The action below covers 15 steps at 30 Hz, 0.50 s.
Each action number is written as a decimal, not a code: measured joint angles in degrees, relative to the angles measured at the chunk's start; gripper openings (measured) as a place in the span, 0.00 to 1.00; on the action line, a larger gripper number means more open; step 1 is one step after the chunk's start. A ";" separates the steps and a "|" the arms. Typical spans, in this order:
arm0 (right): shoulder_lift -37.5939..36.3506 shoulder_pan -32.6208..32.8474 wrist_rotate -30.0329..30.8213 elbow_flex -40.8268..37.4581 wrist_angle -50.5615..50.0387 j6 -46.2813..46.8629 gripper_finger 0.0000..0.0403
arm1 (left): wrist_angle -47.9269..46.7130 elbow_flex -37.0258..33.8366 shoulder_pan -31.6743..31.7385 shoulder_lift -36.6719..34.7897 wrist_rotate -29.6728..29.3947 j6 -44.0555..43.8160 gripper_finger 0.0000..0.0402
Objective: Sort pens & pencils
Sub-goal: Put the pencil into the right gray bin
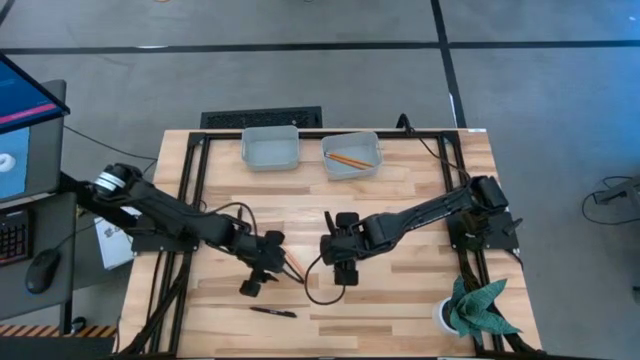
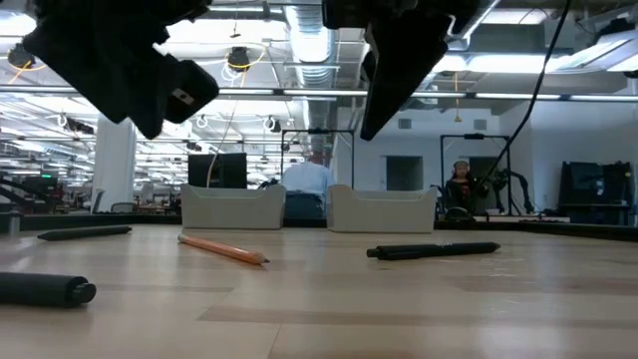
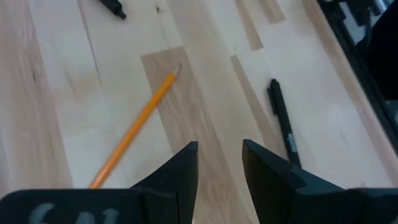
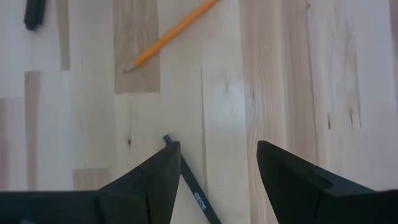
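One orange pencil (image 1: 292, 265) lies flat on the table between my two grippers; it also shows in the low view as pencil (image 2: 224, 249). Two more pencils lie in the right grey tray (image 1: 368, 168). Black pens lie flat on the table: pen (image 1: 272, 312) near the near edge, pen (image 3: 283, 121) beside my left gripper, and pen (image 4: 189, 186) under my right gripper. My left gripper (image 3: 219, 162) is open above the wood beside the pencil (image 3: 134, 130). My right gripper (image 4: 214, 168) is open and hangs above the table.
The left grey tray (image 1: 271, 147) stands at the far edge next to the right one. A potted plant (image 1: 475, 310) sits at the near right corner. A black cable (image 1: 310, 290) loops above the table at my right gripper. People sit in the room beyond the table.
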 joint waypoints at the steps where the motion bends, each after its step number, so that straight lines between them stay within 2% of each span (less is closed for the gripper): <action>1: 0.00 0.00 -0.01 0.00 0.34 0.00 0.58 | -0.60 0.22 0.18 0.39 0.00 0.89 0.30; 10: 0.00 -0.47 -0.01 0.24 2.54 0.57 0.58 | -3.29 0.47 1.77 0.99 -2.57 4.45 0.49; 15: 0.00 -0.50 -0.01 0.24 2.57 1.47 0.58 | -4.66 0.47 2.19 0.99 -4.05 0.92 0.55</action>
